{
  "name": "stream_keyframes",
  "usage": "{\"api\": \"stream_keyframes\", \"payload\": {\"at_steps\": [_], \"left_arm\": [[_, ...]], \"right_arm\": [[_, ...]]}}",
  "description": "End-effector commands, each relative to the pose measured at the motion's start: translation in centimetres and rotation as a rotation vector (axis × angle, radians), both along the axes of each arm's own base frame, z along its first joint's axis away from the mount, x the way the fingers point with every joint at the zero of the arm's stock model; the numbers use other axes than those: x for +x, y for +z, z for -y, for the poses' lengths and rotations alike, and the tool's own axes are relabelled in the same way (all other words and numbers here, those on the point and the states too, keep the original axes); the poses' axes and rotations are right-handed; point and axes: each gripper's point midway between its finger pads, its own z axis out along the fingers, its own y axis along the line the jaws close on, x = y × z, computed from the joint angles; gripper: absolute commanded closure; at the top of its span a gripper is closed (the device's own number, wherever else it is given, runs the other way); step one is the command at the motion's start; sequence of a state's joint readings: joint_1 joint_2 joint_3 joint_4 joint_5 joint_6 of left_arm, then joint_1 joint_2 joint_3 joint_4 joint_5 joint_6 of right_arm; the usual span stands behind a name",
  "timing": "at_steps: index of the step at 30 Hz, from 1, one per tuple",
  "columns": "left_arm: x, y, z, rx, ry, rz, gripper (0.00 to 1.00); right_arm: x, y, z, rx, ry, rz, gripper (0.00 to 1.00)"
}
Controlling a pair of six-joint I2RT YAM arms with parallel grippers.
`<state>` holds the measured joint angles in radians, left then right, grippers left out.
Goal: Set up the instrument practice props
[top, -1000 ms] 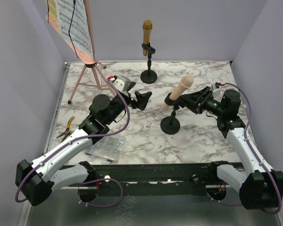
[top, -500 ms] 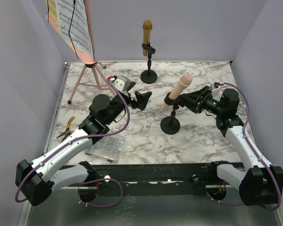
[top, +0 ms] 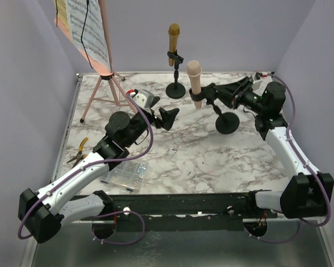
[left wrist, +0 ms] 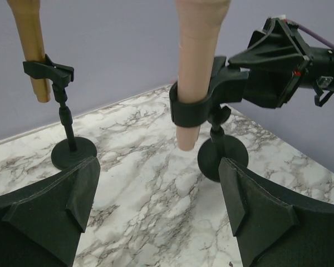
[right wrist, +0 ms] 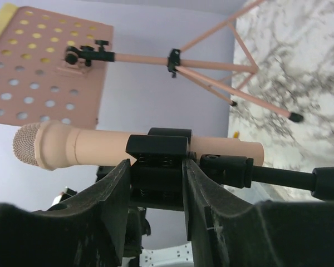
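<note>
Right gripper (top: 214,94): jaws seen clenched on clip of pink-mic holder (top: 227,122). Pink microphone (top: 194,77) carried upright in that clip, just right of gold microphone (top: 173,36). Holder base located right rear of worktop (top: 172,161); contact with surface cannot be told. Gold microphone clipped upright in gold-mic holder (top: 175,90), rear centre. Left gripper (top: 170,117): jaws spread wide, nothing grasped, pointed toward both holders. Music rack (top: 106,77) with sheet-music pages (top: 89,28) placed rear left.
</note>
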<state>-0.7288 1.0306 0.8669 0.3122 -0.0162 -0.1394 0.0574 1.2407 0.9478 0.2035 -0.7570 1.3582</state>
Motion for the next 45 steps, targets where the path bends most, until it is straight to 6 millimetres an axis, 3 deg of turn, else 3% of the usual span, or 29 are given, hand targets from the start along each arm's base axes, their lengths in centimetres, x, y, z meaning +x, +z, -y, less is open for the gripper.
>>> {"api": "stream_keyframes", "payload": {"at_steps": [1,30,45], "left_arm": [[-0.3,0.5,-0.4,-0.008,0.012,0.022,0.04],[0.4,-0.5,-0.4,0.040,0.036,0.019,0.05],[0.5,-0.9,-0.3,0.052,0.034,0.014,0.05]], "right_arm": [[2.0,5.7,-0.1,0.098,0.005,0.188,1.00],[17.9,2.7,0.5,0.380,-0.073,0.163,1.00],[23.4,0.2,1.1,0.421,-0.118,0.146,1.00]]}}
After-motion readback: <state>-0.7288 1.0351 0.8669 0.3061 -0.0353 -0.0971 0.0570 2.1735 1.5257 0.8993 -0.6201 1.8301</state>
